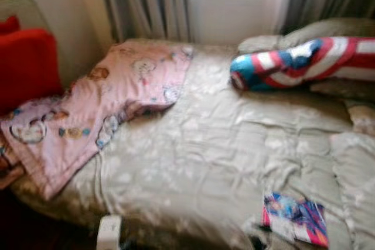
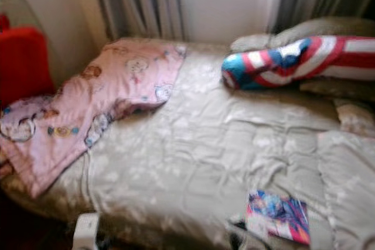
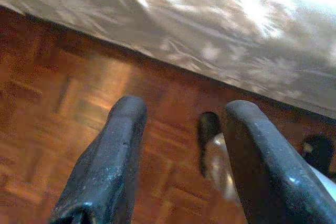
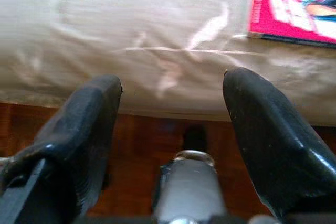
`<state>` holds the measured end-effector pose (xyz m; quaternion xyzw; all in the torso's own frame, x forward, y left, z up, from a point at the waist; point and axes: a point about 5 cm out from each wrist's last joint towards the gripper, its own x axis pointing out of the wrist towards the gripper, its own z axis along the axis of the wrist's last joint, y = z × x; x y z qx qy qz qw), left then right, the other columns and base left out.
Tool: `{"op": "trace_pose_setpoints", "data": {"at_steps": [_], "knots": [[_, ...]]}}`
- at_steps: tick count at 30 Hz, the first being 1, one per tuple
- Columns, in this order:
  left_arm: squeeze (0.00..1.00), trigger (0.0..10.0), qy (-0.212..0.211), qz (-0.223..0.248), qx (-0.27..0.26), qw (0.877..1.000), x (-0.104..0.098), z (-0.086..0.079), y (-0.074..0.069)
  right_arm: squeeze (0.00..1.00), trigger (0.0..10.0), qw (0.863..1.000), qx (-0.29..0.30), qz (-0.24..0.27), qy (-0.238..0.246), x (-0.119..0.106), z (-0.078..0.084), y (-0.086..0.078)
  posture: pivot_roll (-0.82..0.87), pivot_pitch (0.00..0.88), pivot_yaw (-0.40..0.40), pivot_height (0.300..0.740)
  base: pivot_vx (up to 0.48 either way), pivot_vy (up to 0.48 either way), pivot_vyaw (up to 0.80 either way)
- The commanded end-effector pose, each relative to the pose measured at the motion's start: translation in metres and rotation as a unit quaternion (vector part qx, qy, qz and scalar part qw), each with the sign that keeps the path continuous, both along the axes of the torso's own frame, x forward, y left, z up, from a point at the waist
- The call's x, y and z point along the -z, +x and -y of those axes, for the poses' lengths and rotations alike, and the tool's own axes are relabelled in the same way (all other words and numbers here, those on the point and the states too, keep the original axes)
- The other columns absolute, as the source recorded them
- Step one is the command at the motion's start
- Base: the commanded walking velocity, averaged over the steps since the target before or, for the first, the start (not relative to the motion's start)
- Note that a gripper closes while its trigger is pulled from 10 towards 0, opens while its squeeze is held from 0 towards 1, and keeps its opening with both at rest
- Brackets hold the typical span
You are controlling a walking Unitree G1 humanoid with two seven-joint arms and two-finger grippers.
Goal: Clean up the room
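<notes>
A bed (image 1: 222,144) with a beige quilt lies before me. A pink cartoon-print blanket (image 1: 99,103) is rumpled across its left side. A red, white and blue bolster pillow (image 1: 304,62) lies at the far right, against beige pillows (image 1: 316,30). A colourful book (image 1: 296,218) rests near the quilt's front right edge; its pink cover (image 4: 294,9) also appears in the right wrist view. My left gripper (image 3: 181,114) hangs open over the wooden floor beside the bed. My right gripper (image 4: 170,87) hangs open at the bed's edge, just below the book.
A red cushion (image 1: 26,65) stands at the left by the wall. Grey curtains (image 1: 143,4) and a bright window run behind the bed. A white part of my left gripper shows at the bed's front edge. Parquet floor (image 3: 52,119) lies below the quilt's hem.
</notes>
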<state>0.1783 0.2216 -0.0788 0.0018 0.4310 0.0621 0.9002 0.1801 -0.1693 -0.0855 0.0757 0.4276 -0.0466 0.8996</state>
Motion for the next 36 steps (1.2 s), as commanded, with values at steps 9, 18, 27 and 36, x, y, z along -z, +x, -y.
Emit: {"op": "trace_pose_setpoints", "data": {"at_steps": [9,18,27,36], "knots": [[0.0,10.0,-0.006,0.003,0.01,1.0,-0.0005,0.0062,0.0039,0.0,10.0,1.0,0.015,-0.005,-0.009,0.001,0.0107,-0.0041,0.01,0.028,0.032,0.74,0.0,0.447,0.0],[0.0,10.0,-0.007,0.004,0.009,1.0,-0.0005,0.0062,0.0039,0.0,10.0,1.0,0.014,-0.004,-0.009,0.0007,0.0108,-0.0035,0.01,0.021,0.03,0.74,0.0,0.443,0.0],[0.0,10.0,-0.007,0.003,0.006,1.0,-0.0005,0.0054,0.0036,0.0,10.0,1.0,0.016,-0.001,-0.01,0.0002,0.0111,-0.0028,0.01,0.0,0.031,0.74,0.0,0.408,0.0],[0.0,10.0,-0.007,0.003,0.006,1.0,-0.0005,0.0054,0.0035,0.0,10.0,1.0,0.012,0.0,-0.01,-0.0001,0.0102,-0.002,0.0,0.0,0.033,0.74,0.0,0.408,0.0]]}}
